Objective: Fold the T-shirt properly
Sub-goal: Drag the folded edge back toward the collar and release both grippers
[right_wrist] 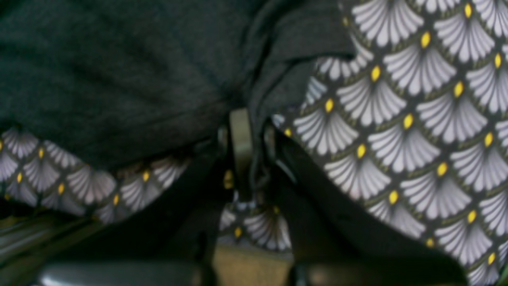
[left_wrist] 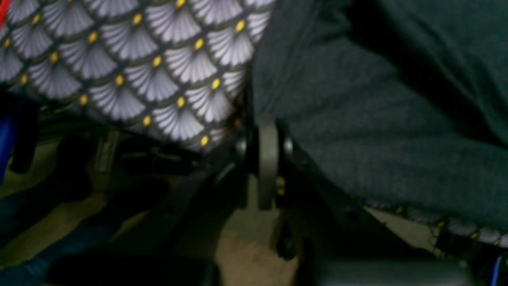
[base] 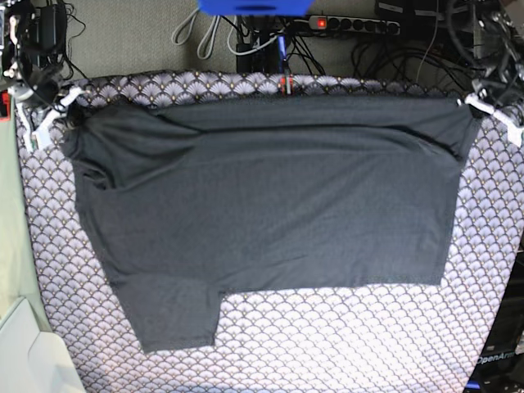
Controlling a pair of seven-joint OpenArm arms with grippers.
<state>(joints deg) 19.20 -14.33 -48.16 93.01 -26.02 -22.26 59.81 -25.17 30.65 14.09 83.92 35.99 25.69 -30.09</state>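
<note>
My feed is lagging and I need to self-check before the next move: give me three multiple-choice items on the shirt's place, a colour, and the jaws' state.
1. Where do the arms hold the T-shirt?
A. its two far corners
B. its near hem
C. its middle

2. What colour are the small dots on the patterned cloth?
A. red
B. yellow
C. green

3. How do the jaws of the left gripper and right gripper stand?
A. both wide open
B. one open
C. both shut on fabric

Answers: 1 A, the base view shows both far corners pulled out to the arms. 2 B, the wrist views show yellow dots. 3 C, dark fabric is pinched at each.
</note>
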